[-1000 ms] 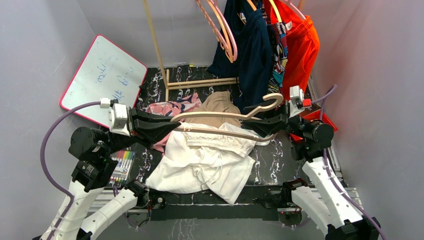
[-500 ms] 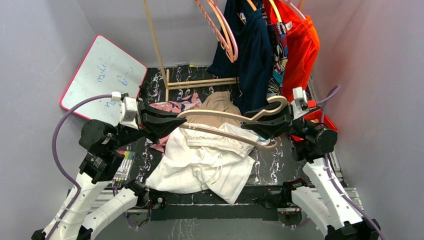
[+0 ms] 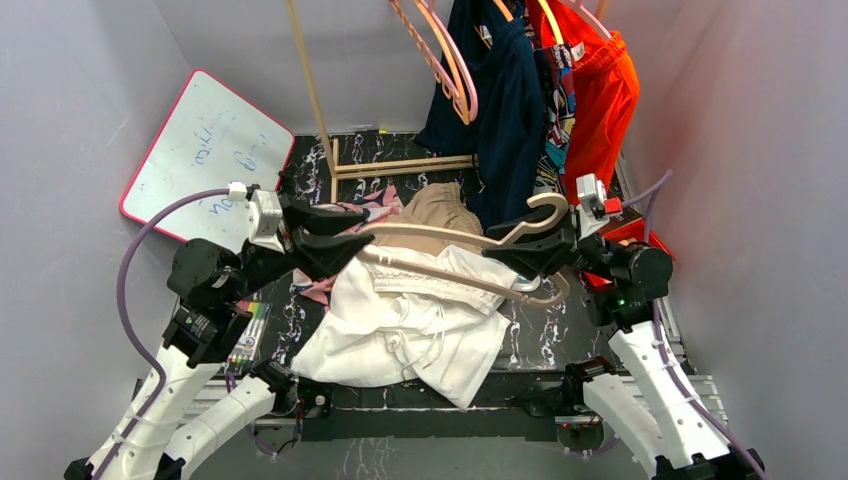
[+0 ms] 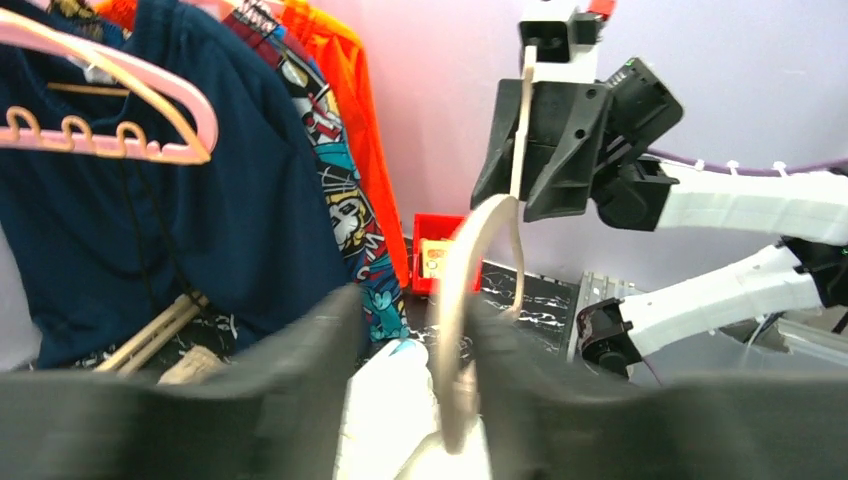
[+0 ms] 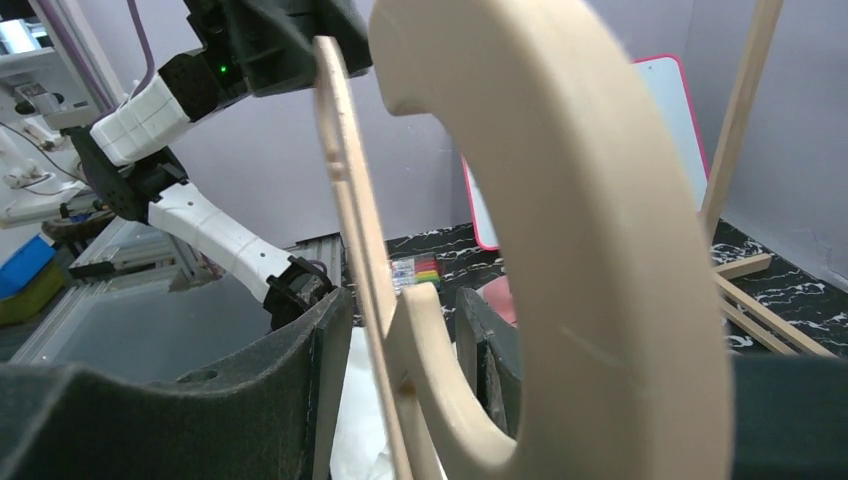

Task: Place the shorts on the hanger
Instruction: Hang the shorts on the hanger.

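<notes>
The pale beige hanger (image 3: 440, 236) hangs level over the table, between my two arms. My right gripper (image 3: 497, 248) is shut on the hanger (image 5: 560, 200) at the neck below its thick hook, which fills the right wrist view. My left gripper (image 3: 358, 228) stands open around the hanger's left arm (image 4: 455, 300), which rests against one finger with a gap on the other side. The white shorts (image 3: 400, 325) lie spread on the table below, and the hanger's lower bar crosses their gathered waistband. White cloth of the shorts (image 4: 385, 420) shows under the left jaws.
Tan shorts (image 3: 440, 210) and a pink patterned garment (image 3: 345, 215) lie behind the hanger. Navy (image 3: 500, 100) and orange (image 3: 605, 90) clothes and pink hangers (image 3: 445, 60) hang on the wooden rack (image 3: 320, 100). A whiteboard (image 3: 205, 150) leans far left, markers (image 3: 247, 330) lie near the left arm, and a red box (image 3: 640, 235) sits right.
My left gripper has opened and let go of the hanger's left arm. The hanger stays up in my right gripper, its lower bar sagging a little to the right.
</notes>
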